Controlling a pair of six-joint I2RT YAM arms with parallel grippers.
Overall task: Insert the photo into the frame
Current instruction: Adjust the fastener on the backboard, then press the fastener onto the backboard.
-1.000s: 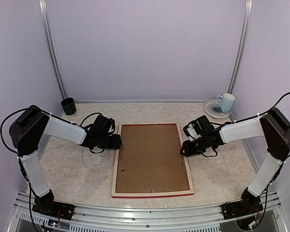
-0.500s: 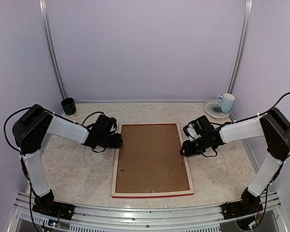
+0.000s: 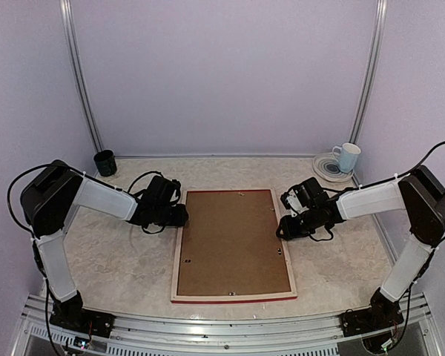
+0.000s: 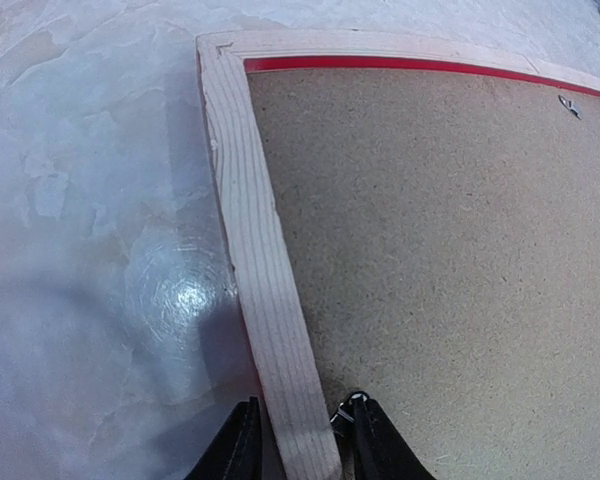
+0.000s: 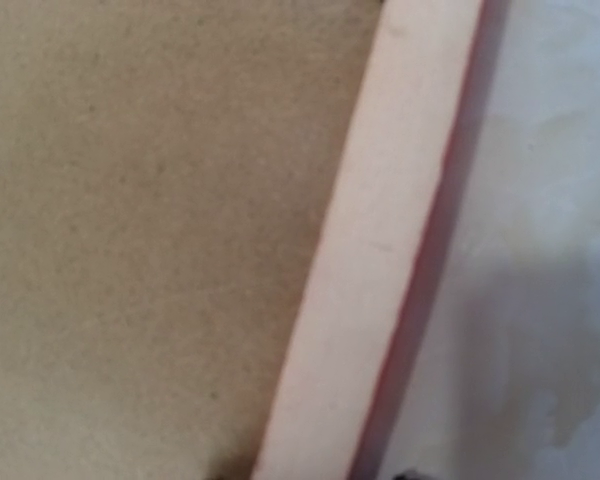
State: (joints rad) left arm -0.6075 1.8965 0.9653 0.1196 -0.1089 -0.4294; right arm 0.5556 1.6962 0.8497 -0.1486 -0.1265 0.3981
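Both frame (image 4: 250, 220) sides taken: left tool (image 4: 300, 445) seemingly clamps its rail; right tool (image 3: 282, 228), cannot tell.

Soft, even light fills the overhead view, a bright glare spot marks the bench (image 4: 100, 200) in the sharp left wrist view, and the right wrist view is blurred, with shadow beside the frame (image 5: 370, 250).

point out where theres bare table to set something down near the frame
Free: the far strip of table between the dark cup and the plate; the near patches left and right of the frame. Crowded: the frame's long sides, where the left gripper and right gripper sit, and the mug corner.
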